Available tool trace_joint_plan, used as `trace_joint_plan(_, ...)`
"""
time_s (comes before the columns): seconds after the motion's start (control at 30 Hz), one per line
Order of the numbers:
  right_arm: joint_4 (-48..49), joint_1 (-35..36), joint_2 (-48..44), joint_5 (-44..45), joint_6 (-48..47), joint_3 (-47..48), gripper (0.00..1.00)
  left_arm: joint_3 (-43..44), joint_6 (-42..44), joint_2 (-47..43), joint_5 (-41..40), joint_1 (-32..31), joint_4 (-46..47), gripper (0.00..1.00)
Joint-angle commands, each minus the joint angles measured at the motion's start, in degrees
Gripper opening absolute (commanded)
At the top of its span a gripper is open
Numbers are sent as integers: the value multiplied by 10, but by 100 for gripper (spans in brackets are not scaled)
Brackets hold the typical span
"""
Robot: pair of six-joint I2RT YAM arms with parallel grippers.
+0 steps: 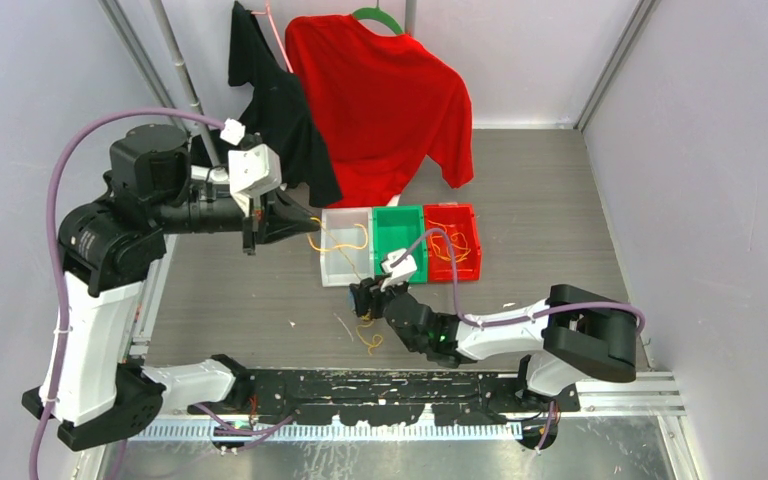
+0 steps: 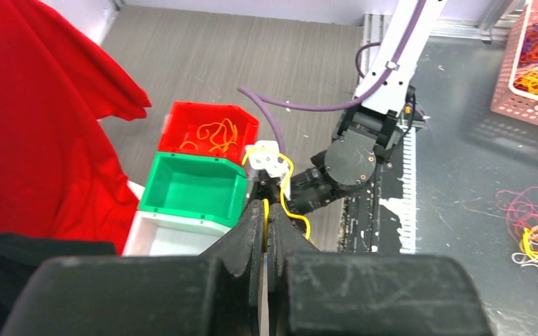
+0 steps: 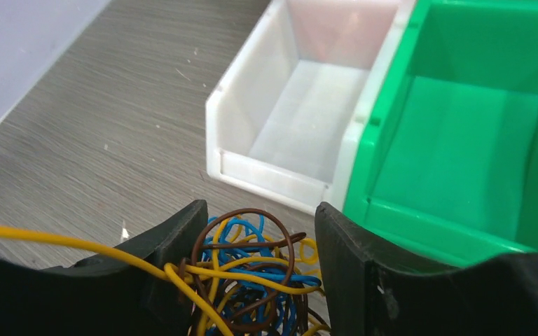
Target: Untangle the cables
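Knotted yellow, blue and brown cables (image 3: 252,280) sat bunched between the fingers of the right hand (image 3: 259,211), a little above the surface (image 1: 240,300). That hand was part open around the bundle, and wires touched both fingers, so I judged it a loose bracket rather than a grasp. A stray yellow loop (image 1: 368,335) lay on the surface just on the near side of that hand.

One yellow strand (image 3: 42,234) left the knot and ran out to the left in a nearly straight line, clear of the surface. Just beyond the knot stood the white bin (image 3: 266,178), with the green bin (image 3: 392,217) touching its side and the red bin (image 1: 457,270) after that.

Farther off and raised, the left hand (image 2: 266,208) was clenched on that same yellow strand, which showed pinched between its fingertips. The strand's long axis therefore ran from the right hand away and to the left, up to the left hand, passing by the white bin. Any pull to free it would probably have to follow that line, with the right hand anchoring the knot.
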Motion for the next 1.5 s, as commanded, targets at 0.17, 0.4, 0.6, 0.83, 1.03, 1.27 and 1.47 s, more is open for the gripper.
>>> trace_joint_plan(0.17,25,2,-3,21,48,-44,62,35,49,-21,-97,-3,127,0)
trace_joint_plan(0.4,26,2,5,5,70,-55,63,7,50,-49,-248,-3,318,0)
trace_joint_plan(0.6,29,3,14,-14,84,-58,64,35,61,-41,-310,-3,404,0)
trace_joint_plan(0.83,31,5,18,-32,88,-59,65,9,82,-52,-404,-3,555,0)
trace_joint_plan(1.03,50,13,21,-52,83,-65,69,18,80,-50,-374,-3,486,0)
trace_joint_plan(1.27,-8,14,-87,-109,27,-37,77,-95,71,-103,-306,-3,413,0)
trace_joint_plan(1.47,-87,12,-134,-151,-29,29,79,-141,74,-127,-289,-4,391,0)
